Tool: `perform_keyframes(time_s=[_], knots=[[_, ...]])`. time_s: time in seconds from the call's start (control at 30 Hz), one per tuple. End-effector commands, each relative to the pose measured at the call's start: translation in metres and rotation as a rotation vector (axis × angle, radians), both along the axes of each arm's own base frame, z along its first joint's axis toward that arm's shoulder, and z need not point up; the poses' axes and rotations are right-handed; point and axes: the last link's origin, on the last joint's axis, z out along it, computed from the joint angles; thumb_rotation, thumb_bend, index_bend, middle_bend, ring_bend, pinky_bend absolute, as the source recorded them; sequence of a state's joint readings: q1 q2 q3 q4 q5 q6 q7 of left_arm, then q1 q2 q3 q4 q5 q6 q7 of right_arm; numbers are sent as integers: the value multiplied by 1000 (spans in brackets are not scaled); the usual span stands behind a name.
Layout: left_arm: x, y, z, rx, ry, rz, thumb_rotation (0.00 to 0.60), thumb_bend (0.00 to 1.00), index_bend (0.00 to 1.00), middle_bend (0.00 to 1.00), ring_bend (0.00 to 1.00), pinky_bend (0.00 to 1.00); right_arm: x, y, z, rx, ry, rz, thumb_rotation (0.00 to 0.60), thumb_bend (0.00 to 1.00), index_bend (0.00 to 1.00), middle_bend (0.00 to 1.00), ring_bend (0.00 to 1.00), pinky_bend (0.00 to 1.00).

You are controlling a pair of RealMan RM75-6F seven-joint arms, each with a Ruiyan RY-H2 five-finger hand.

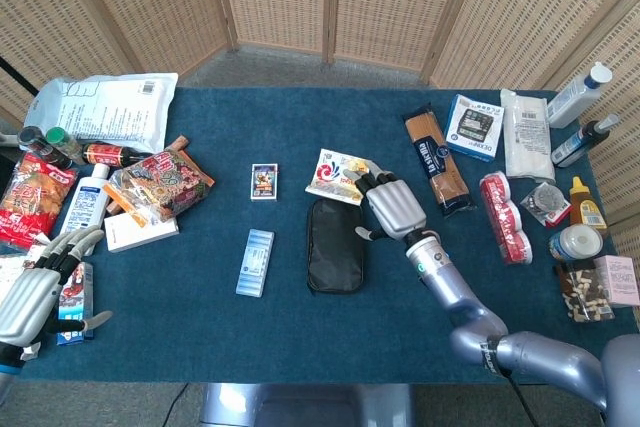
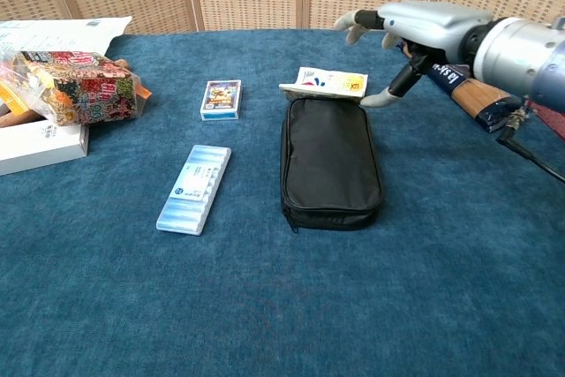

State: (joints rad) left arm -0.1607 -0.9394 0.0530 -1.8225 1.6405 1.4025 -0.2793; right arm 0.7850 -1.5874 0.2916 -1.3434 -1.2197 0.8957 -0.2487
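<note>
Right hand (image 1: 392, 207) hovers palm-down above the right corner of the small white snack packet (image 1: 338, 176), fingers (image 2: 357, 20) spread wide, holding nothing; thumb hangs just off the packet's right edge. Packet lies flat on the blue tabletop (image 1: 300, 327), directly under and left of the fingertips, its near edge touching the top end of the black zip pouch (image 1: 335, 245). Pouch stretches from below the thumb toward the robot. Right of the hand, a spaghetti pack (image 1: 434, 161) lies lengthwise, near but apart. Well left of the fingers: a small card box (image 1: 264, 181), and nearer the robot a pale blue strip pack (image 1: 255, 262). Left hand (image 1: 38, 287) sits at the far left tabletop edge, fingers loosely apart, nothing in them, over a blue box (image 1: 72, 297) beside a heap of snack bags (image 1: 160, 182) and bottles.
</note>
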Motion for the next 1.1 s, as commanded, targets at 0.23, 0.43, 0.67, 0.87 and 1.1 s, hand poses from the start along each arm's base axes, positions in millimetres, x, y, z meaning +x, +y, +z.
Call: perform_keyframes(time_s=[0.23,0.43,0.67,0.87,1.1], knots=[[3,-4,4,8,6,-11,600,44,31,0,0,0,10,-19,-22,31,-3,-34,548,224,0,195,0,227],[3,-6,7,14,7,-6,600,43,31,0,0,0,11,-29,-36,50,17,-54,546,225,0,195,0,227],[0,-10,11,29,11,9,600,47,31,0,0,0,12,-45,-43,60,62,-66,566,224,0,197,0,227],[-2,-12,12,36,12,21,600,45,31,0,0,0,15,-57,-45,65,81,-76,584,224,0,204,0,227],[-4,-10,11,33,12,28,600,44,31,0,0,0,20,-63,-43,62,103,-62,592,222,0,209,3,247]])
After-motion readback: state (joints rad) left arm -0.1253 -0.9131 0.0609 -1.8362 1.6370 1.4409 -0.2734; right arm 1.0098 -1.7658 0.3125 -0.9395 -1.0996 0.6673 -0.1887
